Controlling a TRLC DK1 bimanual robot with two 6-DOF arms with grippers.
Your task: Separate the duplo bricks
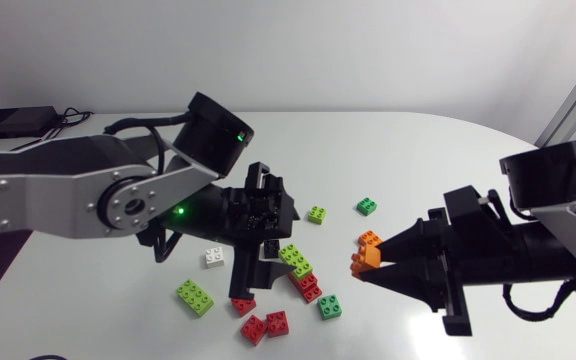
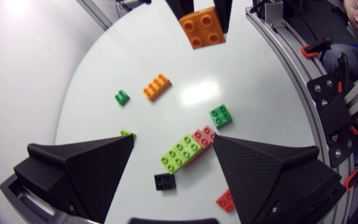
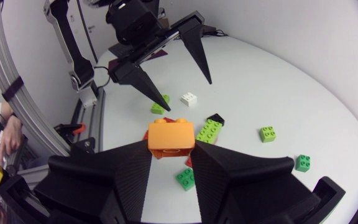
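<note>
My right gripper (image 1: 366, 264) hangs above the table's right half, shut on an orange brick (image 1: 371, 257) (image 3: 171, 135) that also shows ahead of my left gripper in the left wrist view (image 2: 202, 27). A second orange brick (image 1: 370, 239) (image 2: 156, 86) lies on the table just beyond it. My left gripper (image 1: 258, 262) (image 2: 173, 146) (image 3: 185, 92) stands open over the middle, fingers pointing down. Well below its fingers lies a lime brick joined to a red one (image 2: 184, 149) (image 1: 300, 268), untouched.
Loose bricks lie scattered: a white one (image 1: 214, 257), lime ones (image 1: 195, 296) (image 1: 317, 214), green ones (image 1: 366, 206) (image 1: 330, 307), red ones (image 1: 254, 329) (image 1: 277, 322) (image 1: 243, 305) and a black one (image 2: 164, 182). A black box (image 1: 13, 122) sits at the far left corner.
</note>
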